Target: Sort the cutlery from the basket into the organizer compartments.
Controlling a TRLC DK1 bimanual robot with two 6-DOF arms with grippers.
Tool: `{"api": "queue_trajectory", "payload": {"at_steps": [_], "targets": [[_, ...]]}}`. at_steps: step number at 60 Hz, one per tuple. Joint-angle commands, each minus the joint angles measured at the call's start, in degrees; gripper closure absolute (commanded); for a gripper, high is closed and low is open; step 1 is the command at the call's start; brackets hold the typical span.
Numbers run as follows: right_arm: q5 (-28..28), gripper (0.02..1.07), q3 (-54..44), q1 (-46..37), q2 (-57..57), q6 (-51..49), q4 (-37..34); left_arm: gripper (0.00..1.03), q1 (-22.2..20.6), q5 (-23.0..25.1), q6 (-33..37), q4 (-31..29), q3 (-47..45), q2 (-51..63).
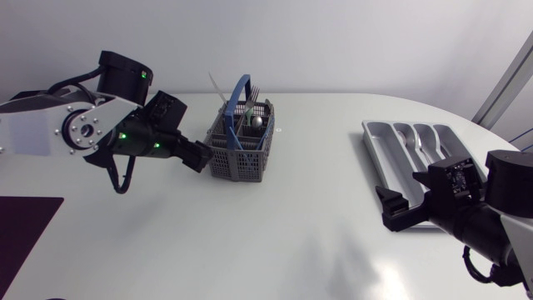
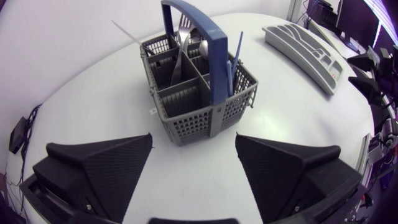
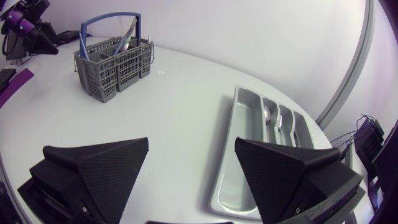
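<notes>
A grey cutlery basket (image 1: pixel 242 142) with a blue handle stands at the table's back middle, with a fork, a spoon and a pale utensil sticking up from it. My left gripper (image 1: pixel 200 157) sits just left of the basket, open and empty; in the left wrist view the basket (image 2: pixel 198 93) lies just ahead of the gripper (image 2: pixel 193 158). The grey organizer (image 1: pixel 414 160) lies at the right with spoons (image 1: pixel 419 142) in its narrow compartments. My right gripper (image 1: pixel 390 208) rests open beside the organizer's near left corner; the right wrist view shows the organizer (image 3: pixel 257 149) ahead of the gripper (image 3: pixel 191 163).
A dark purple mat (image 1: pixel 23 229) lies at the table's front left edge. White table surface (image 1: pixel 283 225) stretches between basket and organizer. In the right wrist view the basket (image 3: pixel 114 61) stands far across the table.
</notes>
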Motion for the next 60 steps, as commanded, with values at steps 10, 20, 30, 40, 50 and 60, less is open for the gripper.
{"api": "queue_trajectory", "payload": {"at_steps": [10, 20, 30, 40, 50, 60], "targets": [[0.2, 0.07, 1.0, 0.4, 0.7, -2.8, -1.4, 0.17, -2.6, 0.4, -0.5, 2.1, 6.2, 6.8], [0.3, 0.07, 0.3, 0.4, 0.7, -3.1, -1.4, 0.17, -4.6, -3.3, -0.6, 3.9, 8.1, 10.7], [0.2, 0.07, 0.2, 0.4, 0.7, -3.3, -1.4, 0.19, -5.2, -6.9, -0.8, 8.1, 8.2, 11.9], [-0.5, 0.07, 0.0, 0.4, 1.0, -4.0, -1.1, 0.22, -6.0, -9.1, -2.1, 10.0, 10.5, 15.8], [-0.4, 0.07, -0.4, 0.4, 0.8, -4.6, -1.2, 0.25, -6.4, -9.0, -3.5, 10.5, 12.1, 17.6], [-0.4, 0.07, -0.9, 0.4, 0.8, -4.8, -1.0, 0.25, -6.9, -9.0, -4.6, 10.6, 12.7, 17.7]]}}
